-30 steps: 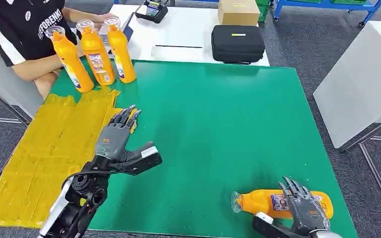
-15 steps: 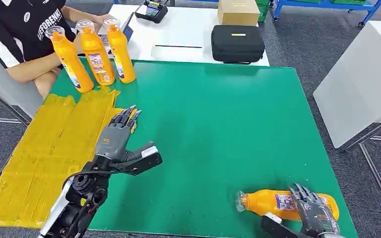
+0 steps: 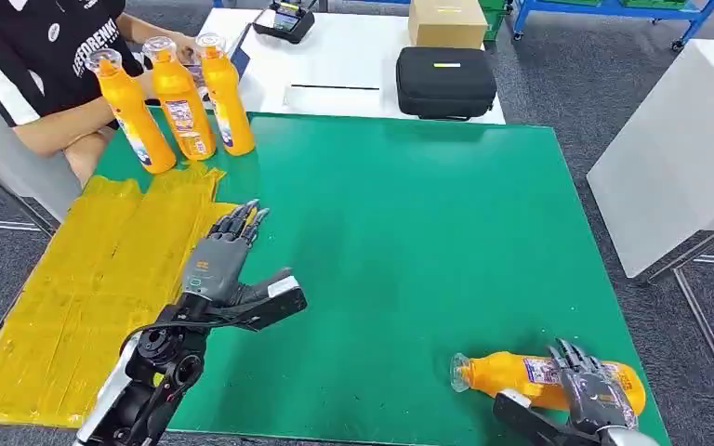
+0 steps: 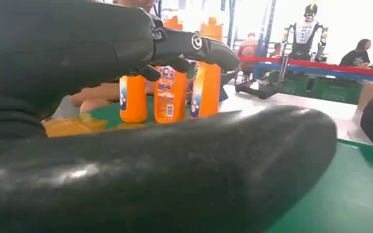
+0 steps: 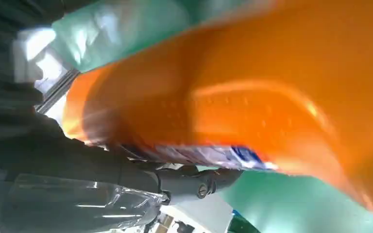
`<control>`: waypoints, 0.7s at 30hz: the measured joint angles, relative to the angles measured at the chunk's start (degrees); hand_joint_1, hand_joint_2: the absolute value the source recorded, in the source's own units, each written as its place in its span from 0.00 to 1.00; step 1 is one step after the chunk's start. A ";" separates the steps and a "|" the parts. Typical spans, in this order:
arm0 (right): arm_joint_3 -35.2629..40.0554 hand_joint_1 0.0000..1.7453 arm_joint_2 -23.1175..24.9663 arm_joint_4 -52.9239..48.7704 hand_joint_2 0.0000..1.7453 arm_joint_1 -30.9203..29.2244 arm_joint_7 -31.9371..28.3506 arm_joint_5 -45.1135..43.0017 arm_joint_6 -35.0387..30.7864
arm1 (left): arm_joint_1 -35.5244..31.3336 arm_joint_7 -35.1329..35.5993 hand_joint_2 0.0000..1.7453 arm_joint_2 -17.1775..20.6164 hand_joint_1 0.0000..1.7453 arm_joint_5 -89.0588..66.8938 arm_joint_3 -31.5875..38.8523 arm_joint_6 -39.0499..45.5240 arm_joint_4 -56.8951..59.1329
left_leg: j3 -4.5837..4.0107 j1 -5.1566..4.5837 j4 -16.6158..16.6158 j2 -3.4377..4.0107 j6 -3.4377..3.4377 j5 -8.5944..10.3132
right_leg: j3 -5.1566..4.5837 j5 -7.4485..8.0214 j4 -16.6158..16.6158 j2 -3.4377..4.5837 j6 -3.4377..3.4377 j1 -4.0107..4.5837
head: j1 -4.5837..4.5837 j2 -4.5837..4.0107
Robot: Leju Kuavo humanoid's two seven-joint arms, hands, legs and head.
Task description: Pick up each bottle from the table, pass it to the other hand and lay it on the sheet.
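Note:
An orange bottle with a clear cap lies on its side near the front right corner of the green mat. My right hand grips its base end, fingers over the top, thumb on the near side. In the right wrist view the bottle lies close against the fingers. My left hand hovers open at the right edge of the yellow sheet, fingers stretched forward, thumb out. Three more orange bottles stand at the far left of the mat, and the same bottles appear past my left hand's fingers.
A person in a black and white shirt sits at the far left behind the standing bottles. A black case and a cardboard box rest on the white table beyond the mat. Another white table stands to the right.
My right hand and the lying bottle have shifted together to the right and toward the front edge. The left hand has barely moved.

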 measured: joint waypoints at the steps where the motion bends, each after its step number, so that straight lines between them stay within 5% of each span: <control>1: -0.04 1.00 0.00 0.19 1.00 -0.10 0.00 0.02 -0.02 | 0.00 0.02 0.00 0.00 0.00 0.00 0.00 0.00 0.00 | 0.00 0.00 0.00 0.01 0.00 0.00 | 0.00 0.00 0.00 0.00 0.00 0.00 | 0.00 0.00; 21: 1.44 1.00 -0.04 8.06 1.00 -5.70 0.85 0.87 -3.65 | 0.40 -0.48 0.00 0.24 0.00 1.38 0.02 0.55 0.13 | 0.26 0.00 0.00 0.09 0.04 -0.01 | 0.22 0.04 -0.01 0.05 -0.01 0.00 | 0.00 0.00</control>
